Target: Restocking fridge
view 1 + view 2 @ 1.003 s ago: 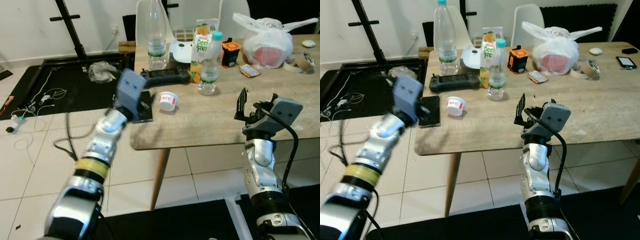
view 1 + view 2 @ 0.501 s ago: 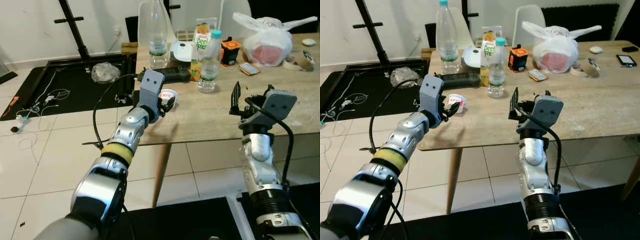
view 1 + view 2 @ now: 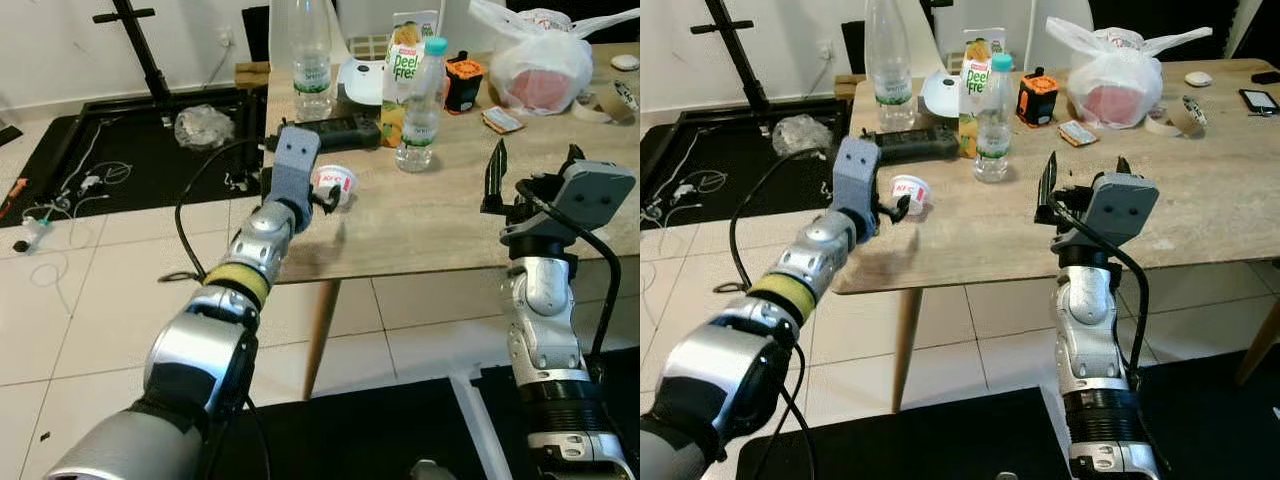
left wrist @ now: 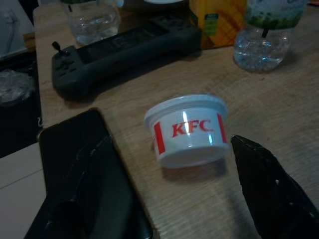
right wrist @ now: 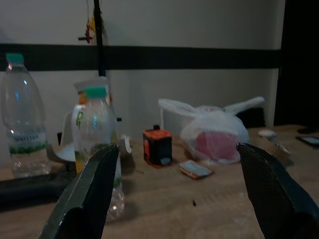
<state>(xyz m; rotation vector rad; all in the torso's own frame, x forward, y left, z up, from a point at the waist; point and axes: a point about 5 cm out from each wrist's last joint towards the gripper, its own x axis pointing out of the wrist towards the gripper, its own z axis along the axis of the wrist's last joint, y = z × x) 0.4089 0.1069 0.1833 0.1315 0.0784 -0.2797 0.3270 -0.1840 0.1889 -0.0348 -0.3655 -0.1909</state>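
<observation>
At upper centre of the left eye view, the KFC tub (image 3: 335, 184) sits on the tabletop (image 3: 440, 220), the left hand (image 3: 322, 197) spread wide around it, gripping nothing. At right, the right hand (image 3: 530, 170) hovers wide apart, empty.

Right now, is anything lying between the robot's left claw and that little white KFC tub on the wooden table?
Nothing: in the left wrist view only bare wooden table separates the left gripper from the white KFC tub.
</observation>
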